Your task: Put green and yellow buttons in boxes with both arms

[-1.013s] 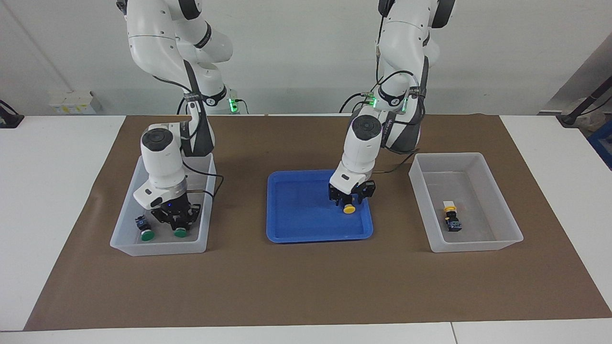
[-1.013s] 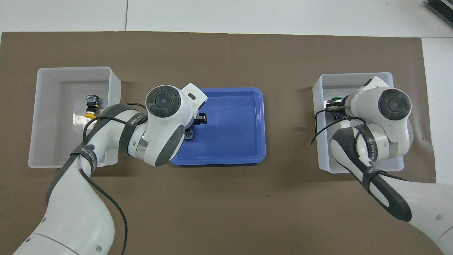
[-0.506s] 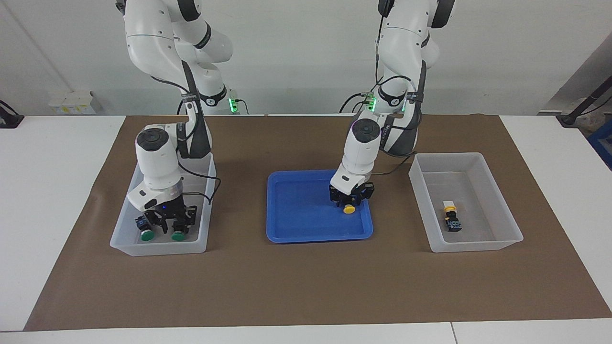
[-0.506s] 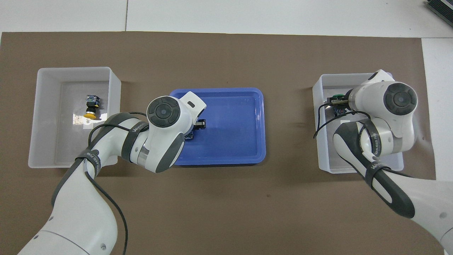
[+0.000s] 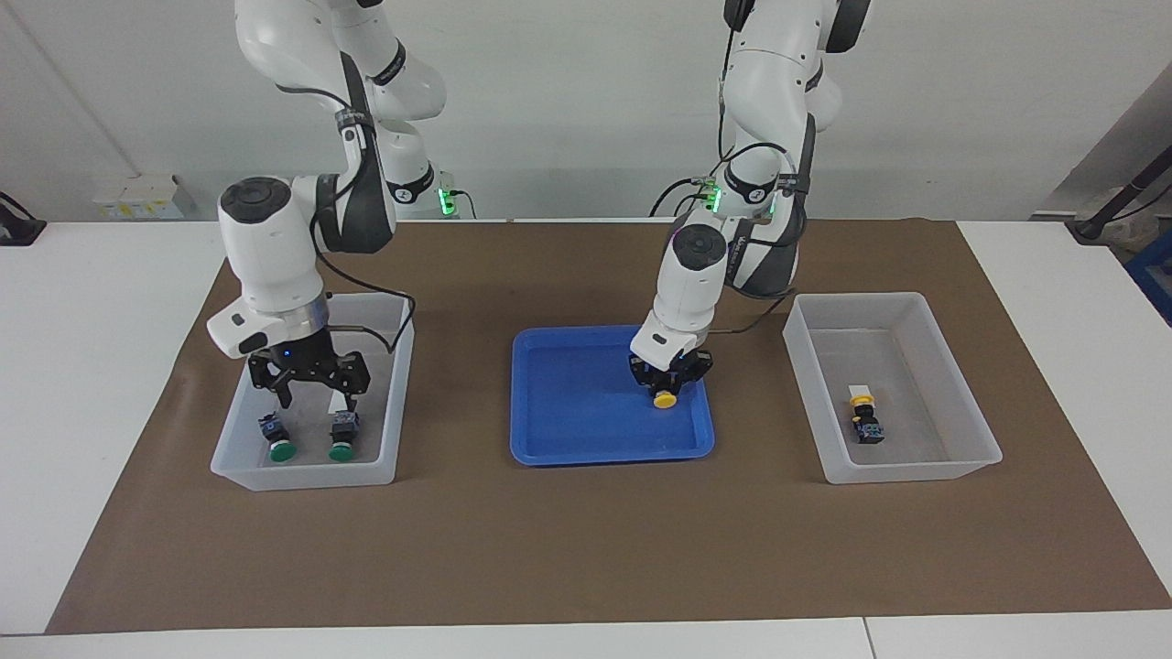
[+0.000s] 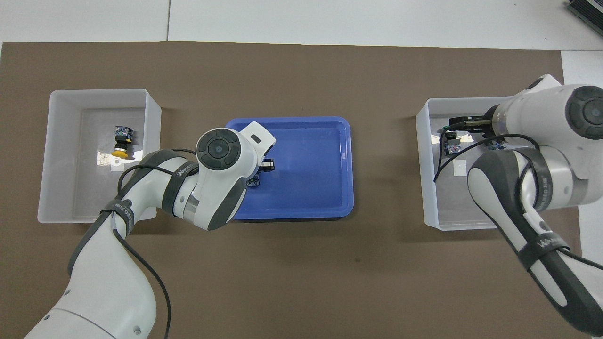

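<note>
left gripper [image 5: 670, 383] clenched on yellow button [image 5: 666, 398] in blue tray [image 5: 568, 450], seemingly barely lifted. right gripper [image 5: 311, 389] released, over clear box [image 5: 302, 474] holding two green buttons [image 5: 282, 450]. second yellow button [image 5: 862, 419] in other box [image 5: 906, 471].

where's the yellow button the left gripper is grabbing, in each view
Facing view: the yellow button shows under the left gripper, in the blue tray, at the tray's end toward the left arm.
Overhead view: its yellow cap is hidden under the left arm's wrist; only a dark bit shows at the gripper.
Shared landmark: the blue tray, mid-table between two clear boxes.
</note>
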